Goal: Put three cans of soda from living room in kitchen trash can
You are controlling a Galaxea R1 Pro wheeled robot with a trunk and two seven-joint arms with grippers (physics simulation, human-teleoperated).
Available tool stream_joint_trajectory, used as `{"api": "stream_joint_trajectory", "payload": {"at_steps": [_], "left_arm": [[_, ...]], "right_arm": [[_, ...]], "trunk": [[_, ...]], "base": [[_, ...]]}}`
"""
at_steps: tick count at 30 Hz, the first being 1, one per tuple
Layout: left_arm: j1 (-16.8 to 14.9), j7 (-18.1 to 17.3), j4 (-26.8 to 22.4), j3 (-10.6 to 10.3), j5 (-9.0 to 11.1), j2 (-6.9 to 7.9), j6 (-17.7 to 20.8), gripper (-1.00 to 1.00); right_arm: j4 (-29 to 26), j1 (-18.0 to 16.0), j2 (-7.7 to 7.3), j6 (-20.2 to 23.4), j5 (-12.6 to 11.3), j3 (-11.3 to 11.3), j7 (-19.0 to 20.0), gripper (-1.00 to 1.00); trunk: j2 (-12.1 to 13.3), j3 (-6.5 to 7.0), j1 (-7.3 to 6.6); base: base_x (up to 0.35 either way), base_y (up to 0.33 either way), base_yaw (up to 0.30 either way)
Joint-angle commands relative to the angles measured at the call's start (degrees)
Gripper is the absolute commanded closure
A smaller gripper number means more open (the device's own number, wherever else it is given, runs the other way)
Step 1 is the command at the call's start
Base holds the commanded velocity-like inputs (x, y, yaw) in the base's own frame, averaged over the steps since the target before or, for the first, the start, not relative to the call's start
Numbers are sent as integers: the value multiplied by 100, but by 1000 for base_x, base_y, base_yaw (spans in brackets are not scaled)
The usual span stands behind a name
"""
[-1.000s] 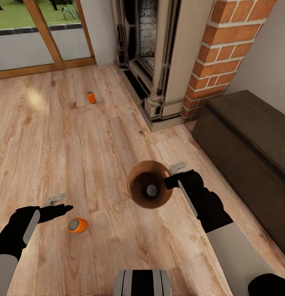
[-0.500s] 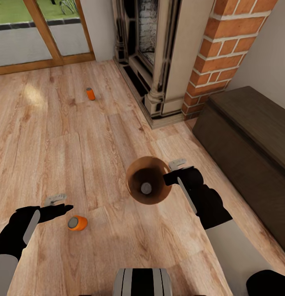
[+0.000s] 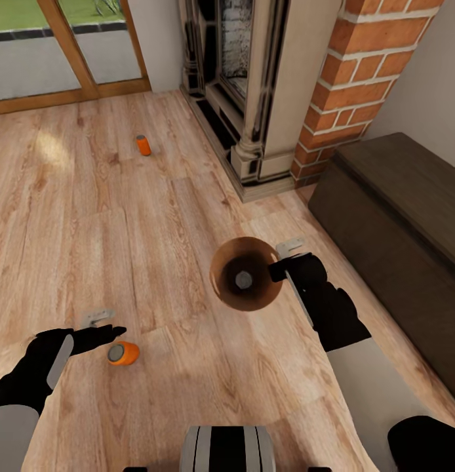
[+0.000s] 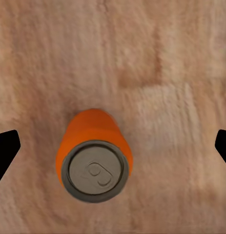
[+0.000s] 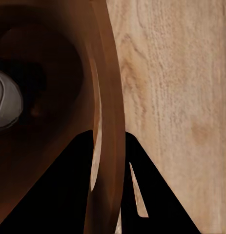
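My right gripper is shut on the rim of the tash can, holding it above the floor with its brown inside facing up. One can of soda lies inside it, silvery top showing. In the right wrist view the fingers straddle the tash can's rim, with the can's top inside. An orange can of soda stands upright on the floor beside my open left gripper. The left wrist view looks down on that can between the spread fingertips. Another orange can stands far off.
A dark carved fireplace and a red-brick chimney stand ahead. The long dark cabinet runs along the right, close to my right arm. Wood-framed glass doors are at the far left. Light wood floor lies between.
The view has tipped down a little. My right gripper has carried the tash can slightly farther and to the right. The left gripper has edged closer to the near orange can.
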Motion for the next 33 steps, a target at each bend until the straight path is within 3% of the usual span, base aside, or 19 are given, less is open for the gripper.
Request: {"api": "stream_joint_trajectory", "payload": {"at_steps": [1,11,22,33], "left_arm": [[0,-1,0,-1,0,-4,-9,-100],[0,-5,1,-16,-1,-19,-51,-100],[12,-2,1,-28,-1,-19,-107,-100],[17,0,1,-63,-3,-17,-124,-100]], "right_arm": [[1,-17,13,1,-27,1,10,100],[6,-74,94,1,55,2,13,100],[9,-70,102,1,55,11,13,100],[9,-67,96,1,55,4,13,100]], "trunk": [[-42,-25,22],[-443,-281,241],[-444,-398,244],[-456,-692,267]], "base": [[0,0,0],[0,0,0],[0,0,0],[0,0,0]]}}
